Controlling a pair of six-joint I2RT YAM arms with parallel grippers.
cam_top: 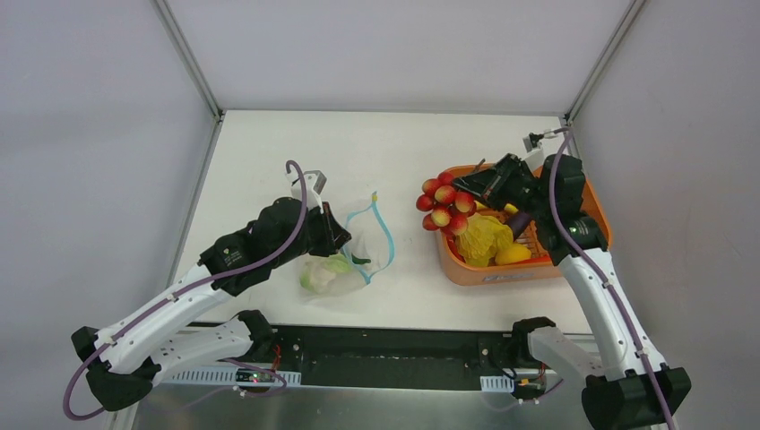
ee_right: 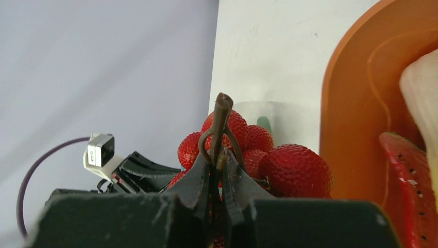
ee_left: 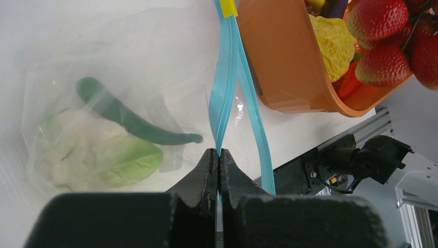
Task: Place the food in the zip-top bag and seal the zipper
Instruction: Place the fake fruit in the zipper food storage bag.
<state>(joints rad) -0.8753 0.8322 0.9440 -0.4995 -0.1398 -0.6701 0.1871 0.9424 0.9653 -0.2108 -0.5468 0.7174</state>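
Zip-top bag [cam_top: 345, 260] lies on the worktop [cam_top: 296, 152] just ahead of the left arm, its mouth turned toward the orange tub [cam_top: 502, 270], with a gap of worktop between them. It is thin, clear, crinkly film, so it is probably light, limp and slippery, and apt to slide or fold if pushed. The stiffer blue zipper [ee_left: 227, 98] looks like the sensible place to hold it. The left gripper [ee_left: 218, 155] has its jaws pressed together on one strip, and the other strip runs apart beside it, so the mouth gapes.

Inside rest a white cauliflower [ee_left: 77, 134] with green leaves and a long dark green pepper-like piece [ee_left: 129, 121].

Farther off, the right gripper [ee_right: 219, 160] has its jaws clamped on the thin brown stem [ee_right: 221, 119] of a bunch of red berries [ee_right: 294, 168], held at the tub's left rim. The bunch looks light and rigid, but may swing on that stem.

The left wrist view shows the bag's contents and the pinch on the zipper closest. The right wrist view alone shows the stem between the jaws. The overhead and left wrist views show how bag and tub lie.
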